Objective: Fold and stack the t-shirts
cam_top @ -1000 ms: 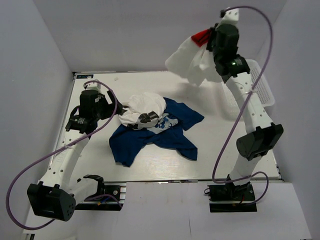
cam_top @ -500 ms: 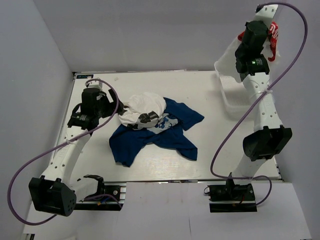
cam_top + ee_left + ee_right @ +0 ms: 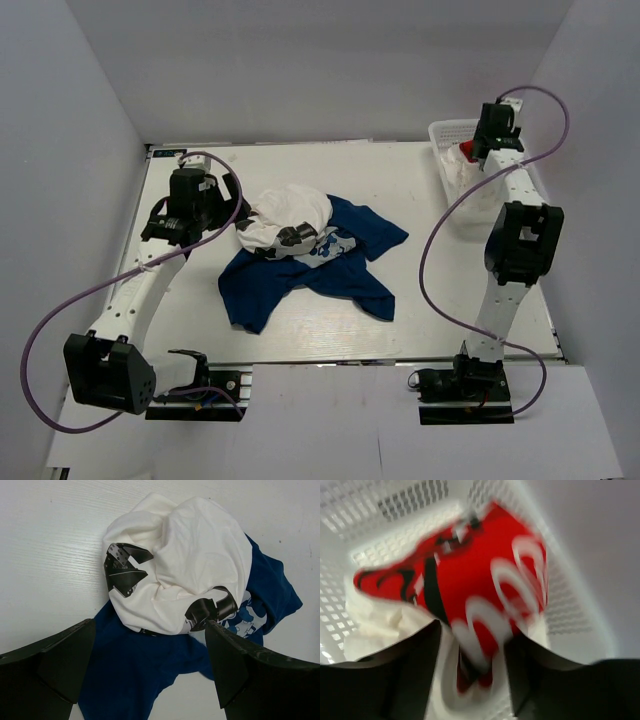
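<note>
A navy blue t-shirt lies crumpled at the middle of the table. A bunched white t-shirt with dark prints rests on its upper part. My left gripper hovers open just left of this pile, nothing between its fingers. Another white t-shirt with a red graphic lies in the white lattice basket at the back right. My right gripper is over the basket, jaws apart, with the blurred red cloth between and below them.
The basket stands against the right wall at the table's far corner. Purple cables loop off both arms. Grey walls close in the table on the left, back and right.
My right arm swung the red-printed shirt from high above the table down into the basket, and its jaws have parted. The left arm has hardly moved.
</note>
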